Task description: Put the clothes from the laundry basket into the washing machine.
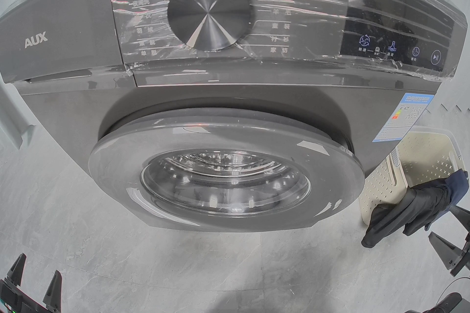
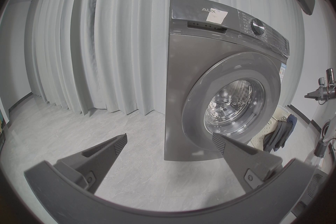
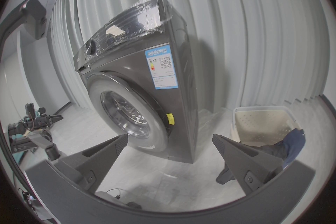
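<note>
At the lower right of the head view, dark clothes (image 1: 416, 206) hang over the front rim of the cream laundry basket (image 1: 433, 157). The basket stands on the floor (image 1: 147, 255) just beside the washing machine (image 1: 225, 99), whose round door (image 1: 225, 177) is slightly ajar. The right claw (image 1: 453, 231), at the right edge near the clothes, is spread wide and empty. The left claw (image 1: 36, 275), at lower left, is likewise spread and empty.
</note>
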Available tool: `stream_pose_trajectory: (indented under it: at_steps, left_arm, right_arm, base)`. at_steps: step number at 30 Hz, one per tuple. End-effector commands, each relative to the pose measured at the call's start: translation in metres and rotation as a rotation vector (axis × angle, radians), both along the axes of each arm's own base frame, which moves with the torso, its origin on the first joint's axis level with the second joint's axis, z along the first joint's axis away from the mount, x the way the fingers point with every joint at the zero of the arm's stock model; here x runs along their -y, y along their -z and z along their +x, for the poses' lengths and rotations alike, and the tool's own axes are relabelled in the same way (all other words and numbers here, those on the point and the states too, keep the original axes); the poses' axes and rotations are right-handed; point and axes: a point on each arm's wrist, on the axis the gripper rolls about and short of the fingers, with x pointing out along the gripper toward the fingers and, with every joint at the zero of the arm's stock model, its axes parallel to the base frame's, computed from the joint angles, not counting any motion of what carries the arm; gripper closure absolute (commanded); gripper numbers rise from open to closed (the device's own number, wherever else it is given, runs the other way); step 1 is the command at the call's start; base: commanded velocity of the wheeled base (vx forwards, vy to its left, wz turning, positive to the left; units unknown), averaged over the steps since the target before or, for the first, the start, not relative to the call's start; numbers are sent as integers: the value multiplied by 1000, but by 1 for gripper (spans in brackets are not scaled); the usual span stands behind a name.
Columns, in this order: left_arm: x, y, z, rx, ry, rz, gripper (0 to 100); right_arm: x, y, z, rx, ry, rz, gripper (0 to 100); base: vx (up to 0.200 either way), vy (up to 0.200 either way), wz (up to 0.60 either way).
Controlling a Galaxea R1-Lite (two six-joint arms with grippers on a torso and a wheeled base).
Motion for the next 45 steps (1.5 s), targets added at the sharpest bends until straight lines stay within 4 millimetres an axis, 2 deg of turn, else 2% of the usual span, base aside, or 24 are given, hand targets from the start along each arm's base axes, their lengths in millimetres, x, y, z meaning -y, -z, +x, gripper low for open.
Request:
stream_pose_trajectory:
  at_steps: [1,3,4,6,8,9,11,16,25,30,36,45]
  left_arm:
    - [0,5,0,1,-1,-1,0]
    - [0,5,0,1,-1,-1,0]
    - [0,5,0,1,-1,-1,0]
    - [0,5,0,1,-1,-1,0]
    - [0,5,0,1,-1,-1,0]
    - [0,5,0,1,-1,-1,0]
    - [0,5,0,1,-1,-1,0]
    - [0,5,0,1,-1,-1,0]
    - [0,5,0,1,-1,-1,0]
    - [0,5,0,1,-1,-1,0]
    - [0,5,0,1,-1,-1,0]
    - [0,5,0,1,-1,-1,0]
  right_arm:
    - [-15,5,49,-185,-175,16,0]
    - [-20,5,63,-198,-176,9,0]
    - [-20,5,63,-198,-176,9,0]
    - [-31,5,79,-208,-207,2,0]
    - [-35,5,83,-207,-209,1,0]
    - [-45,8,94,-222,-209,2,0]
    - [-55,10,102,-224,-209,8,0]
    - [-75,5,116,-185,-212,26,0]
    - [-90,2,137,-193,-227,10,0]
    - [-95,1,138,-192,-249,9,0]
    - [-100,6,130,-215,-298,-3,0]
    - [-90,14,115,-234,-305,-16,0]
  base:
    - [0,0,0]
    - [0,0,0]
    - [0,0,0]
    - [0,0,0]
    - [0,0,0]
    - [0,0,0]
    - [0,0,0]
    - [0,0,0]
    - [0,0,0]
    - [0,0,0]
    - [0,0,0]
    - [0,0,0]
